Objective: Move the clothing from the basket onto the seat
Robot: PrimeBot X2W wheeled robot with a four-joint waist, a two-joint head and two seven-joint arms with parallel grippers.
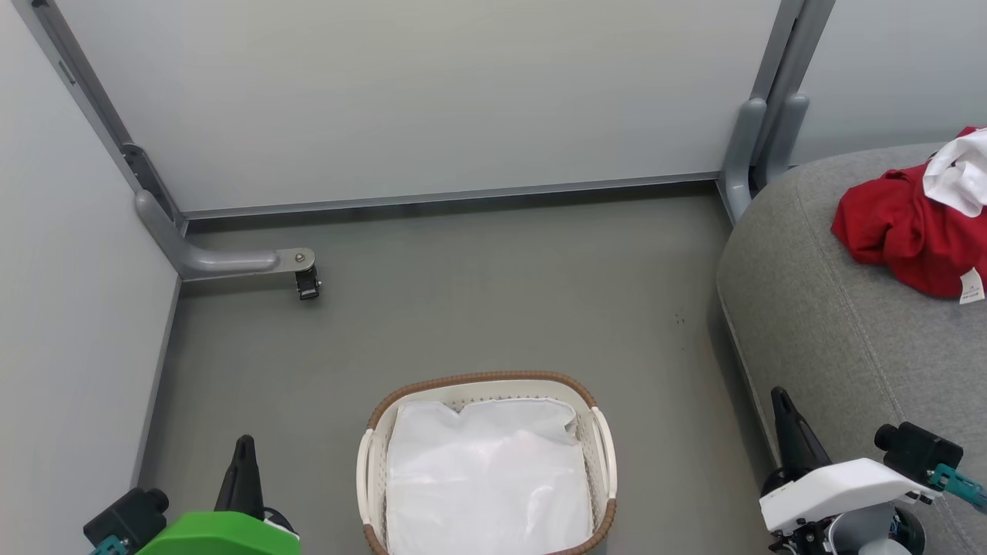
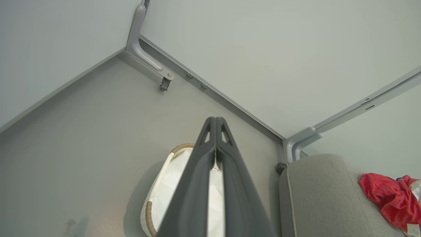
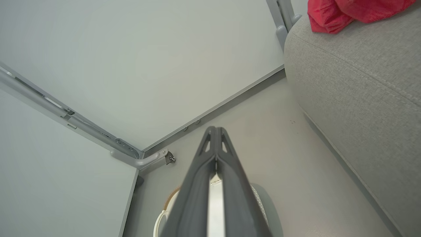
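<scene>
The white perforated basket (image 1: pixel 604 455) with its brown woven rim stands on the floor at the bottom centre, holding just a flat white sheet (image 1: pixel 486 478). Red clothing (image 1: pixel 902 231) lies bunched on the grey seat (image 1: pixel 840 331) at the right, a white part of it on top. The same red clothing (image 2: pixel 388 197) and seat (image 2: pixel 322 197) appear in the left wrist view, and again in the right wrist view, clothing (image 3: pixel 332 13) on seat (image 3: pixel 361 72). My left gripper (image 1: pixel 245 443) is shut and empty, left of the basket. My right gripper (image 1: pixel 780 397) is shut and empty, beside the seat's edge.
Pale partition walls close the space at the back and left. A grey metal foot with a castor (image 1: pixel 307 282) juts onto the floor at the back left. Another grey post (image 1: pixel 759 139) stands at the back right by the seat. Grey floor (image 1: pixel 493 301) lies between basket and wall.
</scene>
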